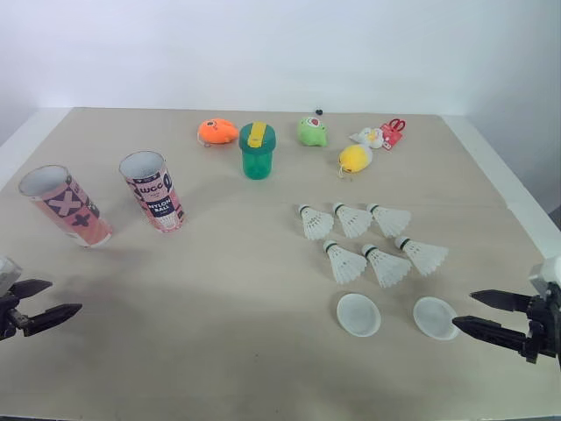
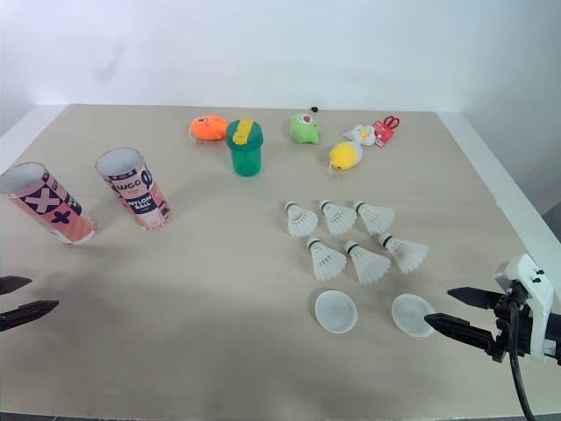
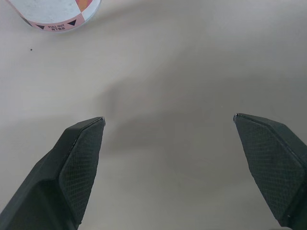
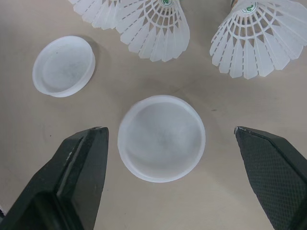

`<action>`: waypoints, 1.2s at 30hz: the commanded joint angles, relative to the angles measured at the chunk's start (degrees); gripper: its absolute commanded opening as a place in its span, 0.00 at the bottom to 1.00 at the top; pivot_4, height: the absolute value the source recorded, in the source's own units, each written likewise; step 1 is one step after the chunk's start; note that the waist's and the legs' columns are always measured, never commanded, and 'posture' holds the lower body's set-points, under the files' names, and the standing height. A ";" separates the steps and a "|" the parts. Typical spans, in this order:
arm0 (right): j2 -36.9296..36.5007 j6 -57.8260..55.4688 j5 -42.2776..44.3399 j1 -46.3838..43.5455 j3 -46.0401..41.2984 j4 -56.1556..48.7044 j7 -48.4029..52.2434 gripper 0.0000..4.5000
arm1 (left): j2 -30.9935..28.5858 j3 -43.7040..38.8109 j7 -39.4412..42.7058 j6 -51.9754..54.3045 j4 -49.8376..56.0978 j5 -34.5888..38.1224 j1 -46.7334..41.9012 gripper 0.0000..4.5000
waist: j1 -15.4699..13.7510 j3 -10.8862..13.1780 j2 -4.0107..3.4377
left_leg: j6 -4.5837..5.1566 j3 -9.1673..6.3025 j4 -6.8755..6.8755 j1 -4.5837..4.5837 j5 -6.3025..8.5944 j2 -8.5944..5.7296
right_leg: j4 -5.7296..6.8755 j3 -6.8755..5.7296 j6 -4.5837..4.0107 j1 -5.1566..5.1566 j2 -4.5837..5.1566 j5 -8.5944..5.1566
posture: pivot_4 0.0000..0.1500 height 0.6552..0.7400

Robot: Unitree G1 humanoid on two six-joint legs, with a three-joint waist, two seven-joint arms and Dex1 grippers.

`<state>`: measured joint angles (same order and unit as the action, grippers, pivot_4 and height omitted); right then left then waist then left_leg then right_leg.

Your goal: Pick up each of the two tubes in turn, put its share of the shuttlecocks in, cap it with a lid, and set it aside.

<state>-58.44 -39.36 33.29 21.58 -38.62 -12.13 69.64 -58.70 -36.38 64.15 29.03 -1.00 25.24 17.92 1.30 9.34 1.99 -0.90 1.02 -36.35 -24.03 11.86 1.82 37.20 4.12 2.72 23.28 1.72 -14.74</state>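
Right tool (image 1: pixel 465 310): released, fingers spread, low over the counter (image 1: pixel 245 272) near its right edge. The near lid (image 4: pixel 161 138) lies flat just ahead of it; in the right wrist view it sits centred between the two fingers. The second lid (image 1: pixel 358 314) lies beside it, apart. Six shuttlecocks (image 1: pixel 387 267) lie in two rows just beyond the lids.

Left tool (image 1: pixel 66 296): released, at the left edge, with bare counter ahead. Beyond it stand the cross-patterned tube (image 1: pixel 67 206) and the lettered tube (image 1: pixel 153 191), marked "NYLON BALL", both open end up. The left wrist view adds a tube end (image 3: pixel 53 14) printed "PULL OUT".

Wide bare counter separates tubes from shuttlecocks. A green cup (image 1: pixel 257 151) and small toys (image 1: pixel 311 132) stand toward the far edge.
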 commanded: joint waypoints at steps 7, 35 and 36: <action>-0.94 0.40 -0.52 0.80 -1.57 -0.35 0.97 1.00 | 0.37 -4.32 -0.42 0.26 0.47 1.37 -0.71 1.00 | 0.01 -0.04 -0.01 | 0.00 0.02 -0.02 0.00 0.00 0.00 | 0.00 0.01 0.00 0.00 0.00 0.01 | 1.00 1.00; 0.60 -8.31 17.81 -23.08 7.97 -18.23 -7.40 1.00 | 9.31 -7.57 -7.61 -5.22 -0.67 2.40 -4.71 1.00 | 0.78 -0.09 -0.17 | 0.04 0.21 -0.12 0.24 -0.02 0.29 | 0.13 0.21 -0.10 -0.05 -0.27 0.25 | 1.00 1.00; 1.83 -8.93 19.50 -27.52 10.69 -19.55 -9.67 1.00 | 11.14 -7.58 -9.07 -6.64 -0.49 2.07 -5.14 1.00 | 0.78 -0.08 -0.16 | 0.04 0.31 -0.13 0.35 -0.02 0.41 | 0.14 0.32 -0.11 -0.07 -0.32 0.36 | 1.00 1.00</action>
<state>-57.37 -47.25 48.46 -1.99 -30.71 -27.86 63.75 -48.75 -42.34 57.57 25.06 -1.96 27.07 12.76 2.08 9.26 1.83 -0.84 1.39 -36.48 -23.70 11.82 2.25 37.35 4.42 2.60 23.22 1.35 -14.35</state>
